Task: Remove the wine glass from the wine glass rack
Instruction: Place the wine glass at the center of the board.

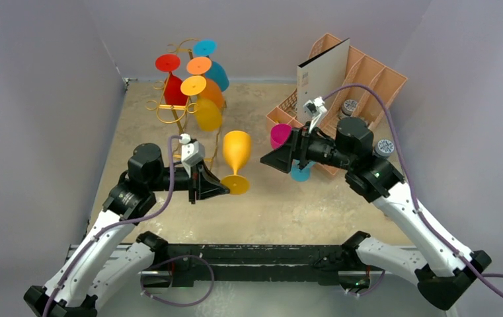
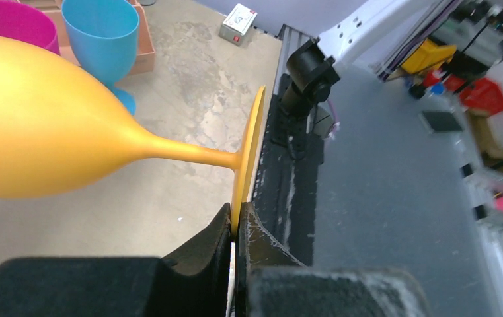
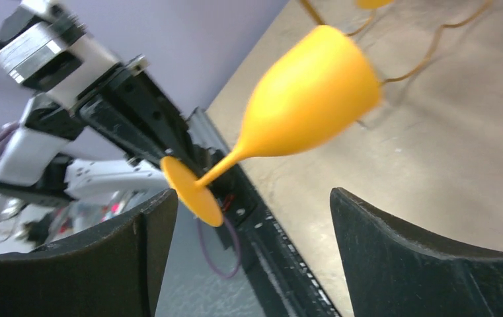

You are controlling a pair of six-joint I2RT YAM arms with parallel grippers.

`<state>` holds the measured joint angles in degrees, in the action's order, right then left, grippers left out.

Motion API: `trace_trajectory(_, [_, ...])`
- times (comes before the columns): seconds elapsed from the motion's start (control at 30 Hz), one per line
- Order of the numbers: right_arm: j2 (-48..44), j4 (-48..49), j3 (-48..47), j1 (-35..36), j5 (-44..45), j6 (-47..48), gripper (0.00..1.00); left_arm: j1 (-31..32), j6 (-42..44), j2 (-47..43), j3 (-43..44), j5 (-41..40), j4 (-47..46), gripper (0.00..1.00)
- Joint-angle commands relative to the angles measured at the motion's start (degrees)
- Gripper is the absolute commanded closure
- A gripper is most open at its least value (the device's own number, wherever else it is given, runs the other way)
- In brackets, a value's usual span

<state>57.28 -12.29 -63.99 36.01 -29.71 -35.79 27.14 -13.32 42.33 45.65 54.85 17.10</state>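
Top external view: beige desk (image 1: 268, 211) w/ grey walls round it. Gold wine glass rack (image 1: 169, 106) stands far-left, w/ other glasses (image 1: 210, 92) (red, orange, teal, yellow) hung on its hooks. Peach organiser (image 1: 367, 72) sits far-right w/ a white folder (image 1: 324, 76) upright in it. Pink cup (image 1: 279, 135) & blue cup (image 1: 300, 173) are by its near-left corner, the blue one partly under the R arm. The yellow wine glass (image 1: 236, 152) is off the rack, mid-desk, on the rack's near side & apart from it, btwn the two arms. L tool (image 1: 217, 188) is clamped on the rim of the glass's foot. Left wrist view shows both fingers pinching the disc edge, w/ stem & bowl pointing away. R tool (image 1: 276, 158) has jaws wide apart w/ nothing in them. It faces the glass w/o touching it.
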Motion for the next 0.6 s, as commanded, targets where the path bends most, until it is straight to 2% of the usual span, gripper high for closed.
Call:
trace_trajectory(0.0, [-3.0,-8.3,-1.2,0.0,16.0,6.3,0.10,0.2,16.2,-3.9,-1.6,1.0,4.7,1.00])
trace_trajectory(0.07, [-2.3,-12.4,-2.6,-0.2,19.1,7.0,0.07,0.2,19.6,-6.0,-2.8,0.9,5.0,1.00])
trace_trajectory(0.17, [1.3,-17.8,-6.7,-1.1,16.1,7.2,0.05,0.2,24.2,-8.7,-4.5,1.1,5.4,1.00])
trace_trajectory(0.23, [4.9,-18.7,-9.8,-2.4,9.5,6.2,0.05,0.2,25.8,-9.5,-5.2,0.7,6.3,1.00])
trace_trajectory(0.37, [12.6,-17.5,-15.3,-6.8,-11.0,0.2,0.06,0.2,27.5,-7.4,-3.8,1.2,9.2,1.00])
trace_trajectory(0.47, [16.4,-14.6,-16.7,-7.4,-15.6,-1.3,0.08,0.2,31.4,-5.7,-2.5,2.4,12.9,1.00])
trace_trajectory(0.57, [19.9,-12.2,-18.8,-7.5,-19.4,-1.7,0.10,0.2,41.6,-5.5,-1.4,5.7,17.9,1.00])
